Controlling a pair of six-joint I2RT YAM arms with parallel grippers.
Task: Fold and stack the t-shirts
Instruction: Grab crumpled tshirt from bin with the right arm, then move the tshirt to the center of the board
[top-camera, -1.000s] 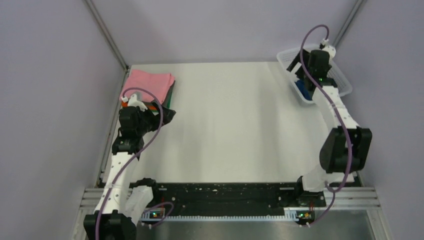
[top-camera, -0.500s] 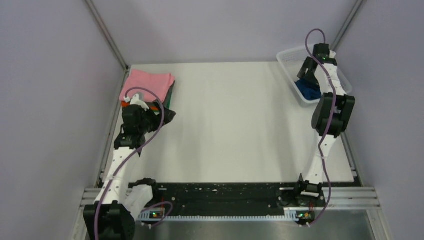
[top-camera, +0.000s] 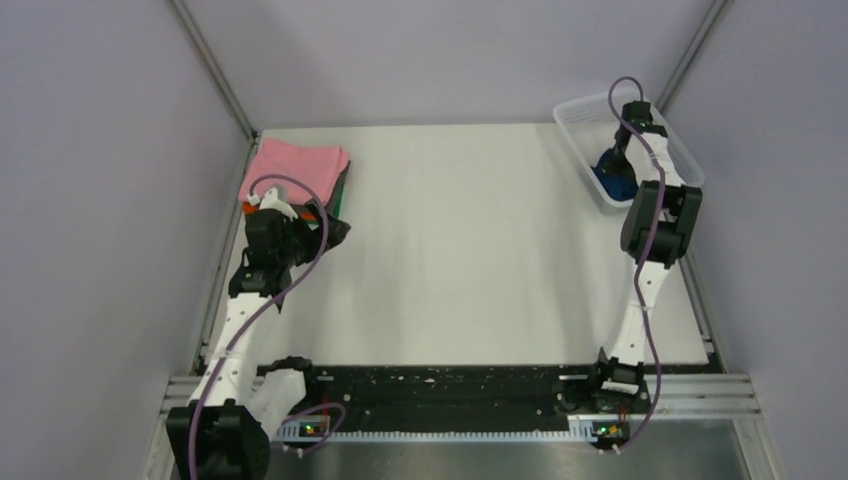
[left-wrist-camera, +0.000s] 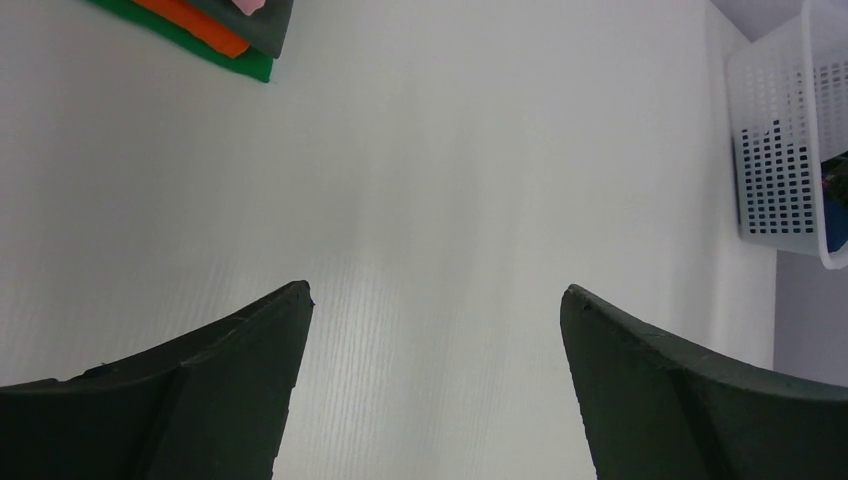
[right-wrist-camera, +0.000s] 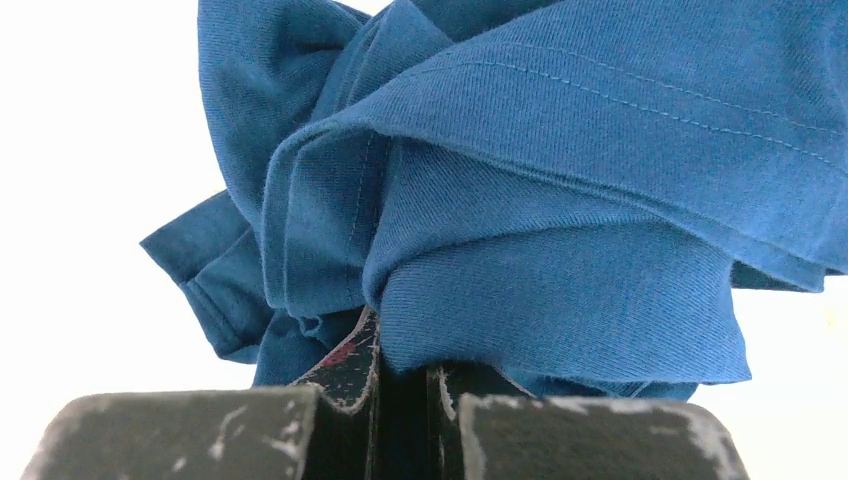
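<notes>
The blue t-shirt (right-wrist-camera: 560, 200) lies bunched inside the white mesh basket (top-camera: 580, 112) at the far right corner of the table (top-camera: 470, 250). No long axis can be read, as the cloth is a crumpled heap. The right gripper (right-wrist-camera: 400, 390) is down in the basket, pinched tight on a fold of the shirt, which bulges directly ahead of its fingers. The left gripper (left-wrist-camera: 435, 292) hovers spread wide, holding nothing. It is well apart from the shirt and just beside the folded stack (top-camera: 297, 165) of pink, orange and green shirts at the far left. Judgement: only 1 arm, the right, is placed to draw the shirt out. The working surface lies to the basket's left, nearer the bases.
</notes>
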